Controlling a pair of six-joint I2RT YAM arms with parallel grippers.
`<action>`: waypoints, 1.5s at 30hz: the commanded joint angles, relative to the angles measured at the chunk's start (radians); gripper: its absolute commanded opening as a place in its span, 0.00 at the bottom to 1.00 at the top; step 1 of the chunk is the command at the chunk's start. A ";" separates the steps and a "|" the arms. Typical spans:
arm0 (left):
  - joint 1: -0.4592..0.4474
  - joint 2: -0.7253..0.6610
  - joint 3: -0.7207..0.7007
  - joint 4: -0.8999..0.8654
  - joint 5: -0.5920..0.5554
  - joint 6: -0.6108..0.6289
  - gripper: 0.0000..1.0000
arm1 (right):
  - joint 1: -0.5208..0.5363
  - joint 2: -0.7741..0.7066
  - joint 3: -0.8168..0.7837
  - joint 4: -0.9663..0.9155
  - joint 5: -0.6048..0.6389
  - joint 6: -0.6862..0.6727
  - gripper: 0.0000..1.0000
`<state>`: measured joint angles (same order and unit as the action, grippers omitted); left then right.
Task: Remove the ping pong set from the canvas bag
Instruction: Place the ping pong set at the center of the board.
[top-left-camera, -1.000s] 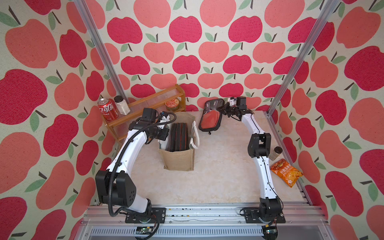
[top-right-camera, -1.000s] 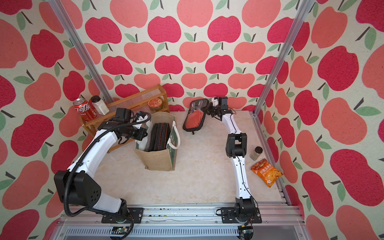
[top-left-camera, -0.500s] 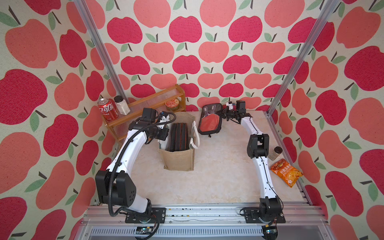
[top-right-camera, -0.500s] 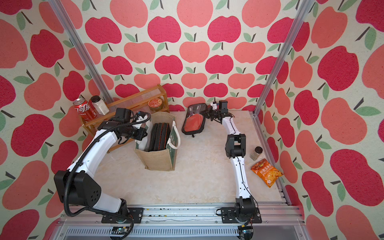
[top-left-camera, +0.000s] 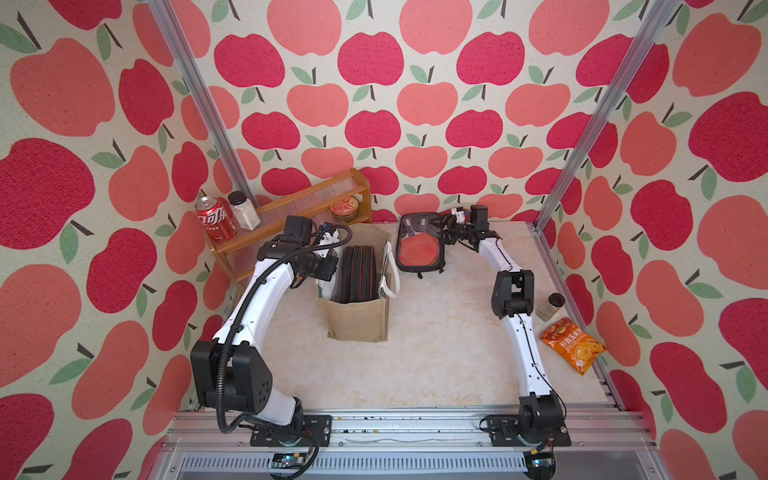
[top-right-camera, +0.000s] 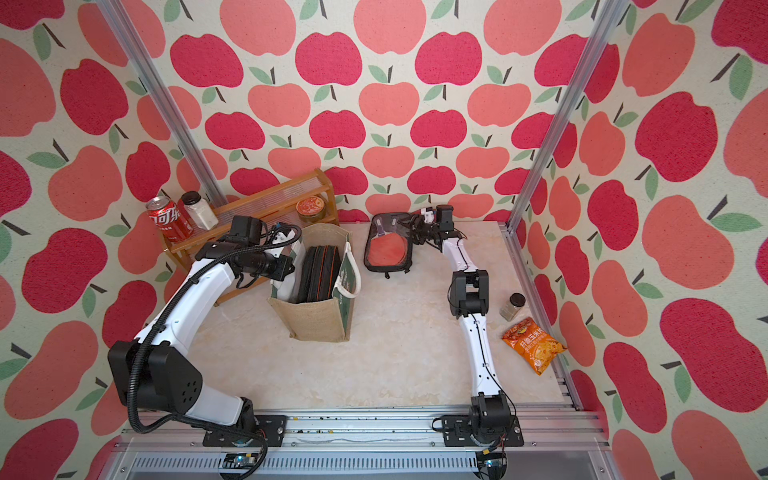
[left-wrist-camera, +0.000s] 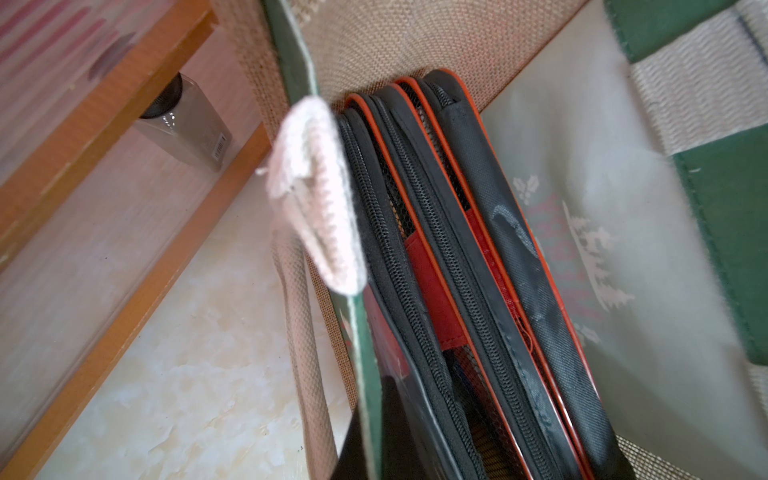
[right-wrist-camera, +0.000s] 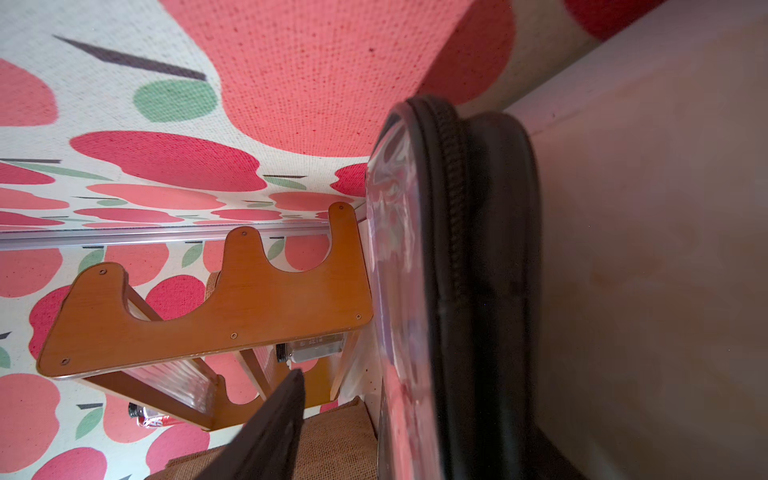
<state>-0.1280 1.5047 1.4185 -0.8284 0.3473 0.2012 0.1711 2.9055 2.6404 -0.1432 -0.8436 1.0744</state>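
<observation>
The ping pong set (top-left-camera: 419, 249) (top-right-camera: 388, 249), a black zipped case with a clear window over a red paddle, lies flat on the table at the back, outside the canvas bag (top-left-camera: 357, 324) (top-right-camera: 320, 320). My right gripper (top-left-camera: 448, 232) (top-right-camera: 417, 230) (right-wrist-camera: 407, 449) is at the case's right edge, jaws open; one dark finger (right-wrist-camera: 270, 432) stands clear of the clear face (right-wrist-camera: 399, 270). My left gripper (top-left-camera: 327, 276) (left-wrist-camera: 370, 449) is shut on the bag's green-trimmed left rim (left-wrist-camera: 361, 353). Black cases with orange piping (top-left-camera: 360, 274) (left-wrist-camera: 457, 249) stand upright inside the bag.
A wooden rack (top-left-camera: 286, 216) at the back left carries a cola can (top-left-camera: 214, 218), a white-filled jar (top-left-camera: 243, 210) and a red tin (top-left-camera: 345, 205). A small dark-lidded jar (top-left-camera: 550, 305) and an orange snack packet (top-left-camera: 573, 345) lie by the right rail.
The ping pong set has gone from tilted up in the right gripper to lying flat on the table. The right jaws have opened. The left arm has not moved.
</observation>
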 joint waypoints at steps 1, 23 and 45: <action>-0.001 -0.011 -0.007 -0.005 -0.017 0.006 0.00 | -0.023 -0.017 0.036 -0.116 0.056 -0.070 0.70; -0.039 0.013 0.000 0.003 -0.036 0.019 0.00 | 0.022 -0.097 0.008 -0.386 0.180 -0.279 0.71; -0.051 0.031 0.042 -0.016 -0.034 0.005 0.00 | 0.223 -0.529 -0.113 -0.687 0.601 -0.595 0.72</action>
<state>-0.1711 1.5154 1.4227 -0.8200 0.3218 0.2043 0.3099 2.4928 2.5549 -0.7559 -0.3370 0.5713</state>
